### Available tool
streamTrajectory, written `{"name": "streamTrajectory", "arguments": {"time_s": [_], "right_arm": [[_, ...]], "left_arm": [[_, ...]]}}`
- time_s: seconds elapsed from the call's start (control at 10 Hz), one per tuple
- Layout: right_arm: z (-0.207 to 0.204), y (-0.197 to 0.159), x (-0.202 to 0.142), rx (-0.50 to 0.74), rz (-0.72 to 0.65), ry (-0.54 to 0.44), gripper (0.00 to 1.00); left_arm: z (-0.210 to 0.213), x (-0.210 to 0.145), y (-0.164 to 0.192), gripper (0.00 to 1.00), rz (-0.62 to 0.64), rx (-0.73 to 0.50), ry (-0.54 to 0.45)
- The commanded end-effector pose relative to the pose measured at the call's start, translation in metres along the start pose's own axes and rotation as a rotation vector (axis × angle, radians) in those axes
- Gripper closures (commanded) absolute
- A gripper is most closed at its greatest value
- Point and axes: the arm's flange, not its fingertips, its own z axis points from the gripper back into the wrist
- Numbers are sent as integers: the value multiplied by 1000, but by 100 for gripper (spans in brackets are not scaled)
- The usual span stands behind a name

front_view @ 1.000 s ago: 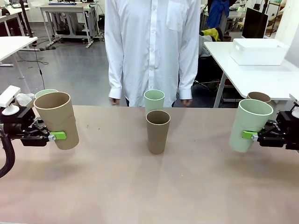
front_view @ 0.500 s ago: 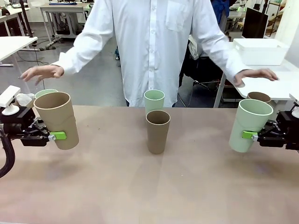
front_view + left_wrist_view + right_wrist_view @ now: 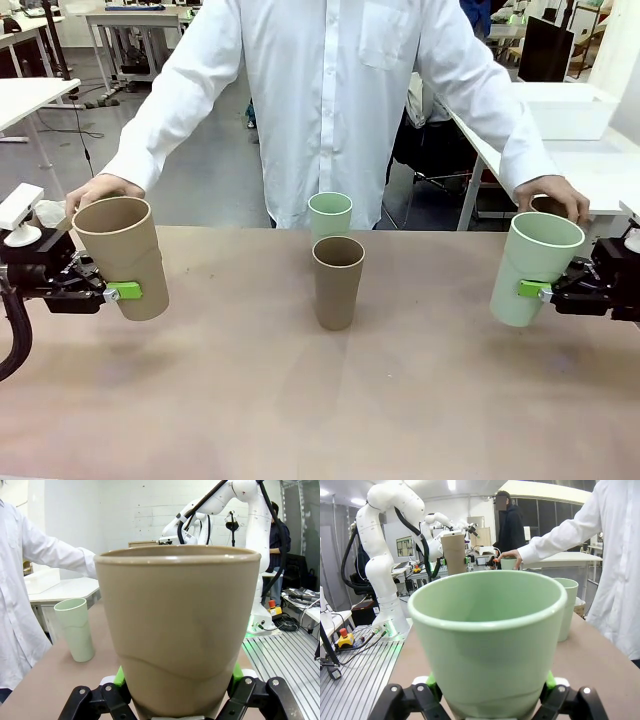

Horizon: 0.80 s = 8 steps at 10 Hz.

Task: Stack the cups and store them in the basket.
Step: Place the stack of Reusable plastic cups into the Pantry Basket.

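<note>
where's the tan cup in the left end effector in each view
front: tan cup far left, in the left end effector
left wrist: tan cup close up, centre
right wrist: tan cup small, upper middle, far off
shared: middle mint cup before the person

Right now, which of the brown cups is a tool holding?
The brown cup at the robot's left, clamped in the left tool. The middle brown cup stands on the table; the person's hand covers the third cup.

1. The left hand (image 3: 177, 676) clamps a tan cup (image 3: 177, 615) upright between its green pads (image 3: 120, 676).
2. A mint cup (image 3: 75, 628) stands on the worktop (image 3: 55, 687), well apart.
3. A person's white sleeve (image 3: 52, 555) stretches out beyond it.
</note>
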Motion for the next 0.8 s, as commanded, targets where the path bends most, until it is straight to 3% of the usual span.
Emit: {"name": "streamTrajectory", "arguments": {"time_s": [0.0, 0.7], "right_arm": [[-1, 0, 2, 2, 1, 1, 14], [-1, 0, 2, 2, 1, 1, 14]], "left_arm": [[0, 3, 1, 17, -3, 5, -4], [0, 3, 1, 17, -3, 5, -4]]}}
